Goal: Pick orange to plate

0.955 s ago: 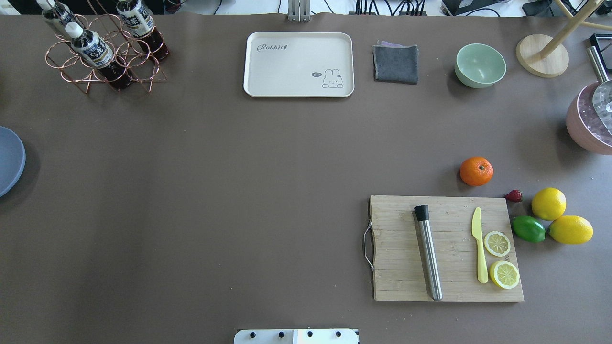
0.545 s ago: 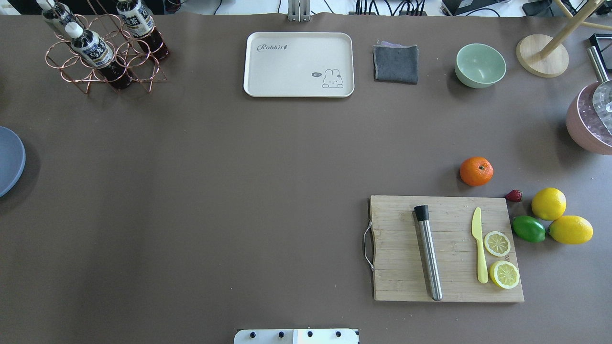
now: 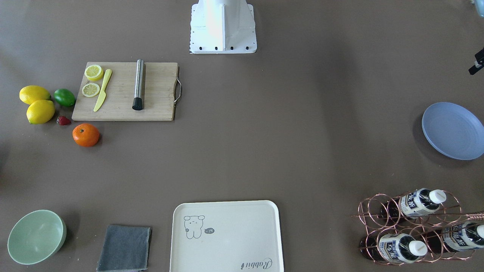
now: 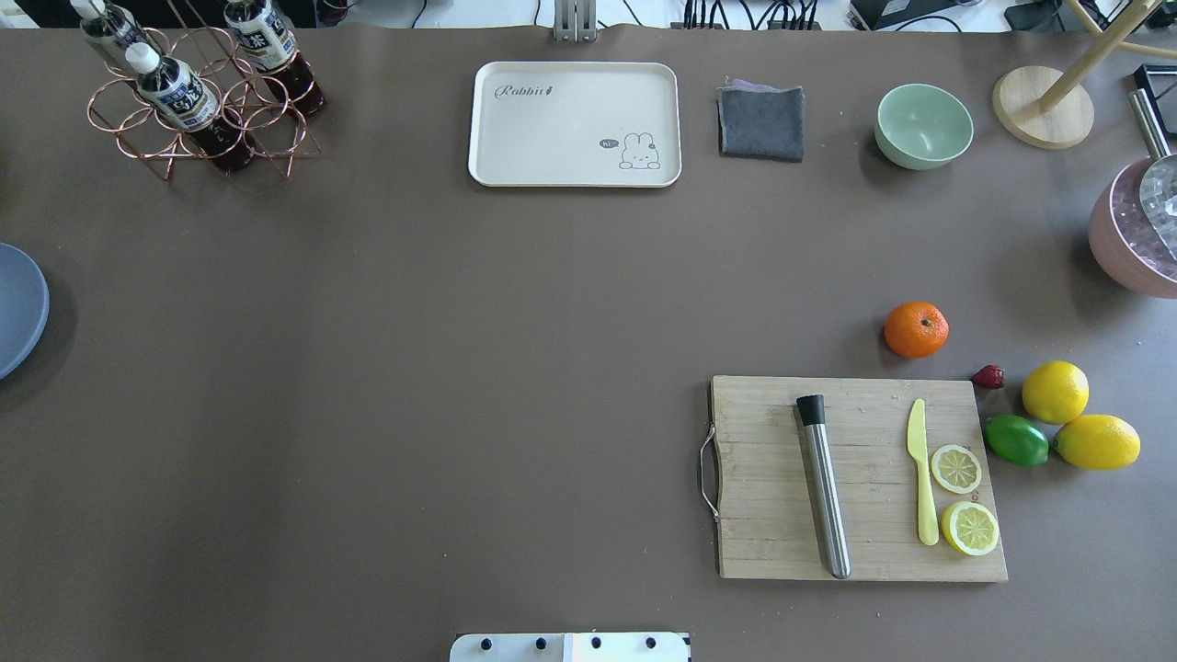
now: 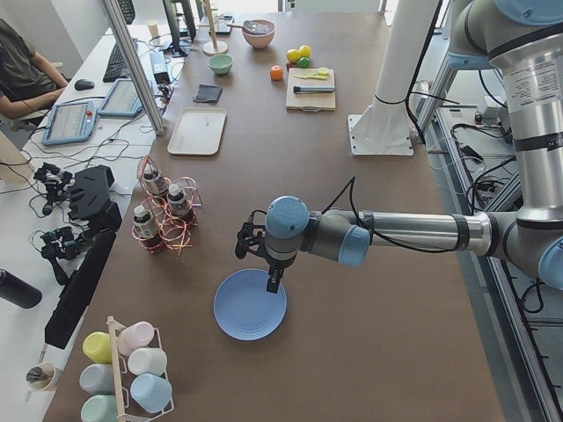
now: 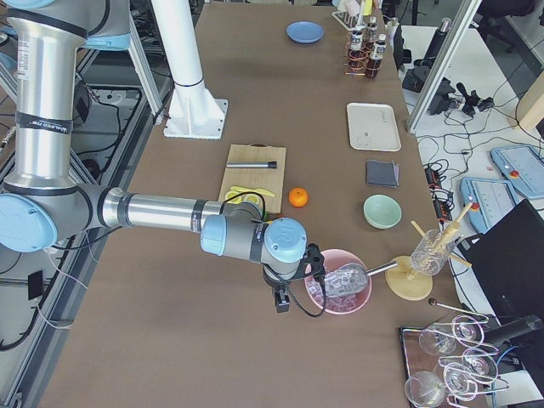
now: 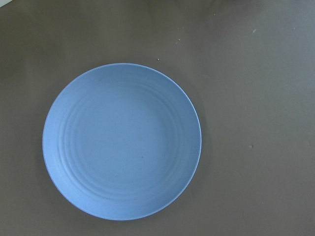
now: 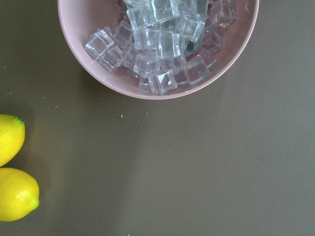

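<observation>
The orange (image 4: 916, 329) sits on the brown table just beyond the cutting board's far edge, also seen as the orange (image 3: 86, 135) from the front. The blue plate (image 3: 452, 130) lies empty at the table's left end; only the rim of the plate (image 4: 14, 308) shows overhead, and the plate (image 7: 122, 141) fills the left wrist view. My left gripper (image 5: 274, 281) hangs above the plate's near edge. My right gripper (image 6: 280, 301) hovers beside the pink ice bowl, away from the orange. Whether either gripper is open, I cannot tell.
A cutting board (image 4: 860, 478) carries a steel muddler, a yellow knife and two lemon slices. Two lemons (image 4: 1055, 392), a lime (image 4: 1016, 440) and a strawberry (image 4: 988, 376) lie right of it. The ice bowl (image 4: 1131, 234), green bowl (image 4: 923, 126), tray (image 4: 575, 124) and bottle rack (image 4: 198, 92) line the edges.
</observation>
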